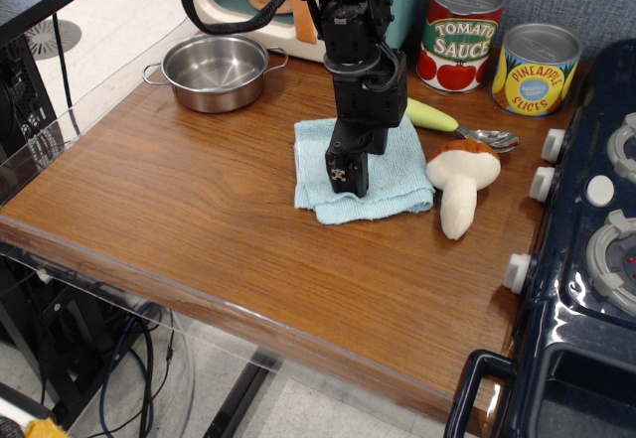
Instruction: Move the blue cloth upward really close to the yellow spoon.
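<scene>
The blue cloth (pixel 390 182) lies flat on the wooden table, its far right corner just below the yellow spoon (pixel 434 116). The spoon's pale yellow-green handle is partly hidden behind the arm; its silver bowl (pixel 494 138) shows to the right. My gripper (pixel 347 179) points down onto the middle of the cloth, fingers close together, pressing or pinching the fabric. The cloth's right edge touches or nearly touches the mushroom toy.
A white mushroom toy with brown cap (pixel 460 182) lies right of the cloth. A steel pot (pixel 215 71) stands at the back left. A toy microwave (pixel 253 6), a tomato sauce can (pixel 461 34) and a pineapple can (pixel 536 69) line the back. A toy stove (pixel 596 239) is at right.
</scene>
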### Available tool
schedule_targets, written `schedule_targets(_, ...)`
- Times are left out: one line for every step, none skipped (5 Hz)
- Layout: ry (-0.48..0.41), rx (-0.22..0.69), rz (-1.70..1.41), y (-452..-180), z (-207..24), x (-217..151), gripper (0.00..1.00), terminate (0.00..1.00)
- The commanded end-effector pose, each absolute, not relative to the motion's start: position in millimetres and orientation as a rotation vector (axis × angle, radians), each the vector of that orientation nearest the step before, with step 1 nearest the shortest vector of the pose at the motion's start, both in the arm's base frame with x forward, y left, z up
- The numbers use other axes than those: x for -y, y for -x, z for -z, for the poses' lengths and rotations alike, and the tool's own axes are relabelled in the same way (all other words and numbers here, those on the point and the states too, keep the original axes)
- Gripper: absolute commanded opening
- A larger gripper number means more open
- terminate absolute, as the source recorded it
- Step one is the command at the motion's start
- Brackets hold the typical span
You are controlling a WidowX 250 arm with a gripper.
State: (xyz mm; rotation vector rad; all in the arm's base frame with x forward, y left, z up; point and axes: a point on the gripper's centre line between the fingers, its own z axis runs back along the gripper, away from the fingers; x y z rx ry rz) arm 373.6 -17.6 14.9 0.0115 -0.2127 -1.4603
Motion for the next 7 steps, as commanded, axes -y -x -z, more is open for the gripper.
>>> schedule_targets(-0.07,0.288,1.509,-370.3,-67.2,33.6,1.0,0.0)
schedule_targets(-0.072,0.348,1.504,-368.0,-91.2,34.2,1.0,0.0)
schedule_targets(-0.094,0.391,1.484,-363.1,-111.6,30.3,1.0,0.0)
schedule_targets(-0.193,0.394,1.507,-353.8,-116.4,28.3,1.0,0.0)
schedule_targets(-0.193,0.394,1.507,-353.8,-116.4,28.3,1.0,0.0)
schedule_targets(-0.193,0.394,1.507,-353.8,-116.4,28.3,1.0,0.0)
schedule_targets(-0.193,0.394,1.507,-353.8,-116.4,28.3,1.0,1.0)
